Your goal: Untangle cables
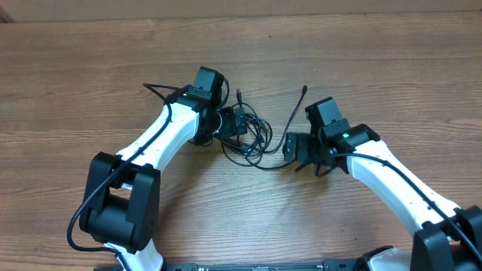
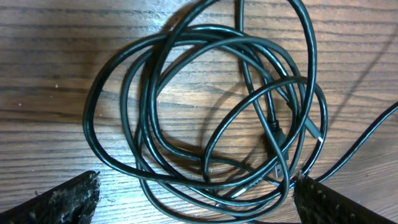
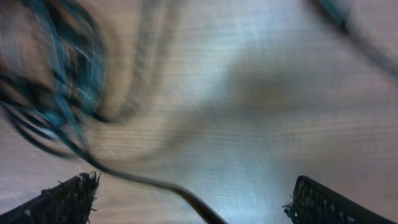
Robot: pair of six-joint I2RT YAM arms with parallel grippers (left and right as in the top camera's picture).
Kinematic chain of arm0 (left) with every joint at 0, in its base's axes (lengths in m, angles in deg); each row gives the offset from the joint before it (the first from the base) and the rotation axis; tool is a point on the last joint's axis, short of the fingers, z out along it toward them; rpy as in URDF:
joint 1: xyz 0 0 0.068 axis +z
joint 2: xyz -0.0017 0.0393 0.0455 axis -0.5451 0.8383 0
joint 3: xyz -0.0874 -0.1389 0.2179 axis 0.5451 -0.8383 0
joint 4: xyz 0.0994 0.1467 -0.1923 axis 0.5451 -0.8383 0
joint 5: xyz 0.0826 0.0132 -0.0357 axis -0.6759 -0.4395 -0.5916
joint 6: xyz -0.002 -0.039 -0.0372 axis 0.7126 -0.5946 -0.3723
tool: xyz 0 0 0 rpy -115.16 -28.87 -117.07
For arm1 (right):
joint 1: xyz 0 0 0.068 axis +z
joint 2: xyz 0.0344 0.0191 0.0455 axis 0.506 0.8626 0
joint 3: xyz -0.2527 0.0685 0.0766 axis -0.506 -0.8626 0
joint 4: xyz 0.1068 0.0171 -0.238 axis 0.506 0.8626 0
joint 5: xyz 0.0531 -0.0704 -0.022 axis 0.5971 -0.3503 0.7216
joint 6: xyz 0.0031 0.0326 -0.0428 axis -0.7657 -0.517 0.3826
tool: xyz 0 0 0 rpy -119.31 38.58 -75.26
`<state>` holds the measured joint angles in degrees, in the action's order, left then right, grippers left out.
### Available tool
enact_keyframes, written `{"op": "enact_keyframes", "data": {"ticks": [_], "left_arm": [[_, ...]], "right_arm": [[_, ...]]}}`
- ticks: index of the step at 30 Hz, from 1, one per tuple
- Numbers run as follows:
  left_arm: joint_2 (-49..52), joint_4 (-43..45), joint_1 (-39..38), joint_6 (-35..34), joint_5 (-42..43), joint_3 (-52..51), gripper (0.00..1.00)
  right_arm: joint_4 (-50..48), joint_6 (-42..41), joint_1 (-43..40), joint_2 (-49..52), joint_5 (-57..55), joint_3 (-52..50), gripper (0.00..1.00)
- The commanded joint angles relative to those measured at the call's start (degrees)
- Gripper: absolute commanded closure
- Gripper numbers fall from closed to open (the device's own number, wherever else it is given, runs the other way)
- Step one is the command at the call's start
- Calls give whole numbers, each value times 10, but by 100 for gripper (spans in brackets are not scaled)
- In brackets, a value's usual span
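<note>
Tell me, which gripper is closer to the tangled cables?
Left. The left gripper hangs directly over the cables; the right gripper sits off to one side, only one strand beneath it.

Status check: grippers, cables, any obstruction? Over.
Left gripper open, above the cables, coiled and tangled on table. Right gripper open, holding nothing, one cord trailing beneath. No obstruction seen.

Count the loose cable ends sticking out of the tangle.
2: one cable end up right of the tangle, one beside the left gripper. More may be hidden inside.
</note>
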<state>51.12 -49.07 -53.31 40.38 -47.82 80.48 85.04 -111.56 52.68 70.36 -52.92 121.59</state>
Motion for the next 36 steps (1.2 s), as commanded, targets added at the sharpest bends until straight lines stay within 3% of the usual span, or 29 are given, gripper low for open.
{"op": "enact_keyframes", "data": {"ticks": [1, 7, 11, 14, 17, 18, 20, 23, 24, 26, 30, 36], "left_arm": [[0, 0, 0, -12, -1, 3, 1], [0, 5, 0, -12, -18, 3, 0], [0, 8, 0, -12, -24, 3, 1], [0, 6, 0, -12, -24, 3, 0], [0, 6, 0, -12, -24, 3, 0], [0, 5, 0, -12, -24, 3, 0], [0, 3, 0, -12, -24, 3, 0], [0, 2, 0, -12, -24, 3, 0], [0, 0, 0, -12, -24, 3, 0], [0, -2, 0, -12, -26, 3, 0], [0, -2, 0, -12, -31, 3, 0], [0, 0, 0, -12, -33, 3, 0]], "right_arm": [[42, -78, 2, 3, -10, 4, 0], [213, -130, 1, 2, -8, 24, 0], [307, -38, 1, 2, 118, 60, 0], [301, 8, 1, 2, 233, 77, 0], [224, 59, 1, 2, 400, 82, 0], [200, 60, 1, 2, 411, 82, 0], [105, 60, 1, 2, 336, 82, 0], [-23, 60, 5, 6, 77, 73, 3], [-70, 60, 7, 11, 11, 63, 16], [-125, 81, 7, 27, -8, 50, 31], [-183, 226, 17, 83, -3, 44, 39], [-202, 273, 18, 142, -3, 44, 39]]}}
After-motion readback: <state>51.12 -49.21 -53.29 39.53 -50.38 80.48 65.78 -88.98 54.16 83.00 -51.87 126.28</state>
